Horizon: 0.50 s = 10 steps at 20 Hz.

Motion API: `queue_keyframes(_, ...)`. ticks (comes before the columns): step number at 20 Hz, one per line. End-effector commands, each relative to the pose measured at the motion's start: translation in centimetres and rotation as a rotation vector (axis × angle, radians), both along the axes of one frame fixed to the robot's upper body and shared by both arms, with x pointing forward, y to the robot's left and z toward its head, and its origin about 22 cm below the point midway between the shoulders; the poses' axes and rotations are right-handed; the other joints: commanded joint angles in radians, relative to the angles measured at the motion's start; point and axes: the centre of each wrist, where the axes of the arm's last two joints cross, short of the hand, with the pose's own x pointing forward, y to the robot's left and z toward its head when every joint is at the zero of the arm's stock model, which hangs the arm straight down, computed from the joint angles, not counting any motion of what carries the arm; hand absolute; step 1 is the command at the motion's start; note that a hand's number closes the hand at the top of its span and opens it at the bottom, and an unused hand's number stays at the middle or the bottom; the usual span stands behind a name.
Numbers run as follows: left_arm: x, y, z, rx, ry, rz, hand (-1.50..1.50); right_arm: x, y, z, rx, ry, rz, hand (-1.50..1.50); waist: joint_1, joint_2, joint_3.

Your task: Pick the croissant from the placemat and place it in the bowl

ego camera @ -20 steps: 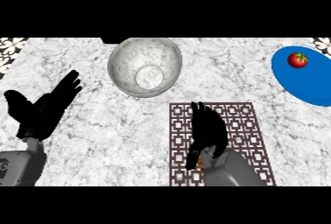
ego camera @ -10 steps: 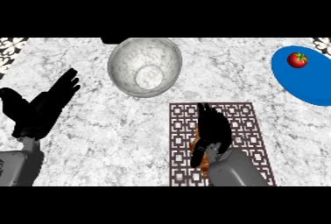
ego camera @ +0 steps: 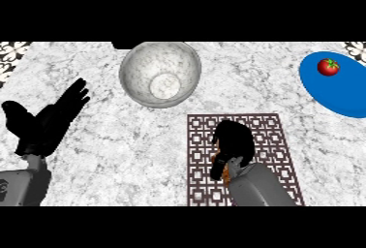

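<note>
the robot's black left hand stood at the left side of the pale marbled stone counter, its fingers straight and spread, pointing up and away, its thumb out to the side, holding nothing. further right, near the counter's far edge, sat the round grey speckled bowl, with only its lighter flat bottom showing inside. below and to the right of the bowl lay the rectangular brown placemat with a pale lattice pattern, apart from the bowl. the black right hand was over the middle of that placemat, its fingers curled downward, and a small sliver of the orange-brown croissant showed under the palm near the wrist; the croissant was on the placemat, mostly hidden by the hand, and the hand appeared closed round it. at the far right lay a blue oval plate bearing a small red tomato with a green top, well apart from the placemat.
</note>
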Motion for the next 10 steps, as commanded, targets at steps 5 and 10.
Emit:
queue_keyframes(5,0.9,0.6,0.7,-0.01,-0.008,-0.005,0.0,0.8,1.2,0.2,-0.004,-0.042,0.031,1.5,0.002,0.005,0.002)
queue_keyframes(10,-1.5,-0.6,-0.4,-0.011,0.002,0.011,0.0,-1.5,0.3,1.4,-0.001,-0.072,0.061,1.5,0.0,0.004,0.002)
